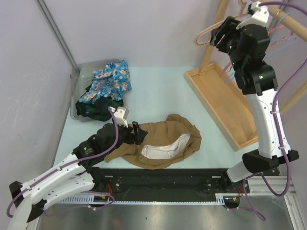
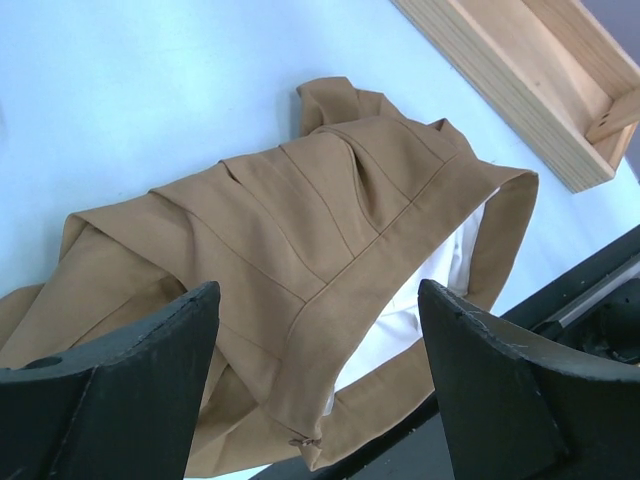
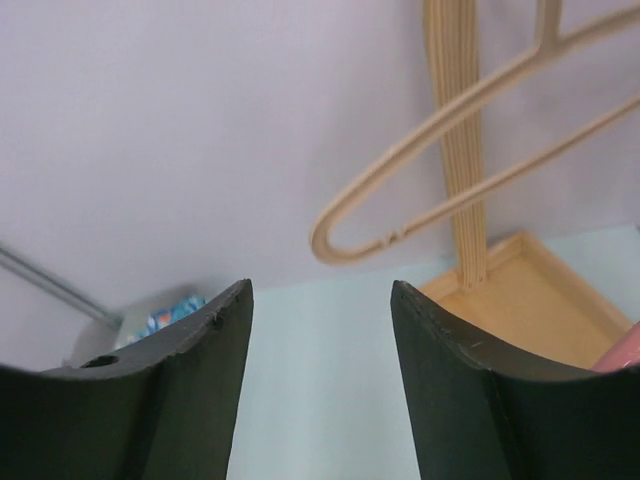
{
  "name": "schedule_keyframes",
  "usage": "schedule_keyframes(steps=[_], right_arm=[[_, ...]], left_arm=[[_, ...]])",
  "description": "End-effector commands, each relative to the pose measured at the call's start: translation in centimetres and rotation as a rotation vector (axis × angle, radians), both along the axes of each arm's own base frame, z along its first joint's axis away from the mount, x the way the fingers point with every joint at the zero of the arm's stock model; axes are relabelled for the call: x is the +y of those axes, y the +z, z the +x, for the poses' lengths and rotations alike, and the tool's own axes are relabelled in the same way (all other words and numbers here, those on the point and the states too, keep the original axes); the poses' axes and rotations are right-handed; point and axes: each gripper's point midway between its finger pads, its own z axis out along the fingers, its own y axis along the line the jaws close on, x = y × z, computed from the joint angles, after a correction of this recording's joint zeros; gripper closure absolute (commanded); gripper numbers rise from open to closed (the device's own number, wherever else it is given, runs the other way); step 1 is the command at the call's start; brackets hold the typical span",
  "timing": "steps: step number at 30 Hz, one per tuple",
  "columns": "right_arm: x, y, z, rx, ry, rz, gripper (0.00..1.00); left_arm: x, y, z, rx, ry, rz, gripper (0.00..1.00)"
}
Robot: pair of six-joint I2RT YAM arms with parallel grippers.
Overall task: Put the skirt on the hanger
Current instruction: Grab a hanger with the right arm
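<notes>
Left gripper (image 2: 318, 300): jaws released, empty, poised just above the tan skirt (image 2: 300, 220), which lies crumpled on the worktop (image 1: 158, 96) at 6 o'clock. Right gripper (image 3: 320, 300): jaws released, facing the hanger (image 3: 392, 238) at 1 o'clock. Step judged pre-grasp. Next: move the right gripper along the rack, take a hanger.

Skirt (image 1: 163, 141) near centre of table (image 1: 158, 86), bin (image 1: 75, 91) far left, hanger (image 1: 204, 36) by rack (image 1: 225, 103) right
</notes>
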Motion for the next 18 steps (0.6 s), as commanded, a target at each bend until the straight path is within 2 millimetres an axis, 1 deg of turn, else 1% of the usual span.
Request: schedule_keyframes(steps=[1,2,3,4,5,6,7,8,10,11,12,13,14,16,17,18], right_arm=[[-4.0,5.7,-2.2,-0.09,-0.096,0.049,0.42],[-5.0,5.0,-2.6,-0.049,-0.127,0.056,0.5],[-6.0,4.9,-2.9,-0.037,-0.15,0.064,0.53],[-8.0,5.0,-3.5,-0.034,-0.191,0.068,0.55],[-8.9,3.9,-3.8,0.007,-0.212,0.066,0.58],[-9.8,3.4,-4.1,0.025,-0.234,0.058,0.58],[-11.1,3.1,-4.9,0.038,-0.261,0.053,0.58],[-11.9,1.4,-5.0,0.095,-0.28,0.042,0.58],[-13.3,0.0,-5.5,0.143,-0.296,0.041,0.57],[-13.3,0.0,-6.4,0.141,-0.29,0.041,0.57],[-14.2,-1.6,-6.3,0.182,-0.312,0.034,0.57],[-14.4,-1.9,-6.5,0.189,-0.307,0.033,0.57],[-14.9,-1.9,-7.0,0.184,-0.318,0.034,0.61],[-15.4,-3.0,-7.1,0.212,-0.324,0.032,0.64],[-16.0,-3.1,-7.1,0.213,-0.338,0.039,0.67],[-16.1,-3.6,-6.8,0.228,-0.331,0.046,0.68]], left_arm=[[-1.0,3.8,0.3,-0.08,-0.034,-0.084,0.16],[-1.1,3.7,0.3,-0.078,-0.036,-0.088,0.16],[-1.1,3.6,0.2,-0.075,-0.038,-0.092,0.16],[-1.2,3.7,0.2,-0.078,-0.04,-0.1,0.16],[-1.2,3.2,0.2,-0.073,-0.041,-0.096,0.16],[-1.2,3.1,0.1,-0.073,-0.042,-0.099,0.16],[-1.3,3.1,0.1,-0.075,-0.043,-0.104,0.16],[-1.4,2.9,0.1,-0.069,-0.049,-0.101,0.16],[-1.5,2.7,0.0,-0.061,-0.058,-0.096,0.16],[-1.6,2.5,-0.1,-0.058,-0.067,-0.093,0.16],[-1.7,2.3,-0.2,-0.055,-0.071,-0.087,0.16],[-1.7,2.2,-0.2,-0.053,-0.076,-0.084,0.16],[-1.8,2.1,-0.2,-0.05,-0.081,-0.081,0.15],[-1.9,1.8,-0.2,-0.043,-0.085,-0.076,0.15],[-2.0,1.7,-0.3,-0.039,-0.089,-0.076,0.15],[-2.2,1.7,-0.3,-0.037,-0.092,-0.08,0.15]])
